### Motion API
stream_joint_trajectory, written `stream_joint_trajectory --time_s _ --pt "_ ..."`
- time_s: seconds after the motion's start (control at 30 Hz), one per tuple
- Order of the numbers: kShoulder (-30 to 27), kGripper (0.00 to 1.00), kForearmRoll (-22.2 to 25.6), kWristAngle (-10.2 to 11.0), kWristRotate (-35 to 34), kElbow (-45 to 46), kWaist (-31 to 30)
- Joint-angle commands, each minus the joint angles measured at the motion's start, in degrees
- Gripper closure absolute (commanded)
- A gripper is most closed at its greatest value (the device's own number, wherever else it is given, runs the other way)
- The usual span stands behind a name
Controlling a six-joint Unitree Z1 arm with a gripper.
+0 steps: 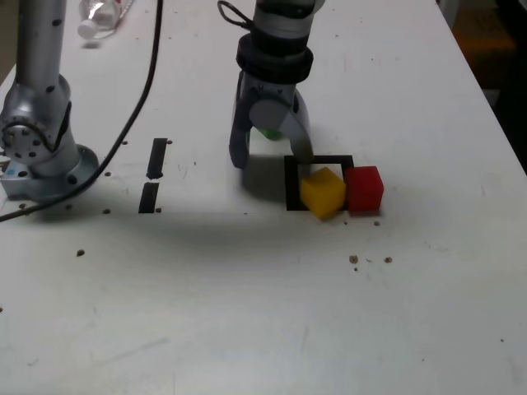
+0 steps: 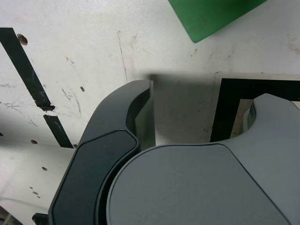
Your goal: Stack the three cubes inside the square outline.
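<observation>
Currently, operator, your exterior view lists these items. White tabletop (image 1: 247, 313), speckled with small dark crumbs. Grey robot gripper (image 1: 272, 158), hanging downward from its black collar, its two grey fingers spread apart with clear space between the tips; nothing is clamped between them. One finger tip sits over the far left corner of the thin black tape square outline (image 1: 290, 183), as that view shows it. Small green cube (image 1: 268, 131), only a sliver visible behind the gripper body, beyond the outline. Small yellow cube (image 1: 322, 192), resting on the near edge of the outline, partly inside it and turned at an angle. Small red cube (image 1: 364, 188), just beside the yellow one on the exterior view's right, outside the outline; whether the two touch you cannot tell. Two short black tape strips (image 1: 154, 175) lie end to end, well apart toward the exterior view's left. Silver arm base (image 1: 37, 132) stands at the far left with a black cable (image 1: 146, 90) trailing past it. Clear plastic bottle (image 1: 100, 16) lies at the far table edge.

Your wrist view lists: both dark grey fingers (image 2: 136, 112) standing well apart, one beside the outline (image 2: 224, 112), the other over its white centre; a corner of the green cube (image 2: 211, 16), apart from both fingers.
</observation>
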Motion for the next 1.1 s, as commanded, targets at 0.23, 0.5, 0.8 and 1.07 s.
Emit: stream_joint_trajectory --time_s 0.23,0.5,0.8,1.07 --pt "3.36 0.26 0.34 -3.65 -3.40 -1.45 -6.62" --pt "6.05 0.26 0.55 -6.19 -8.79 -5.53 -15.33" --pt "9.72 0.25 1.39 -8.60 -14.47 -13.68 -24.91" --pt "6.05 0.25 5.49 -7.53 -20.30 -15.31 -29.35"
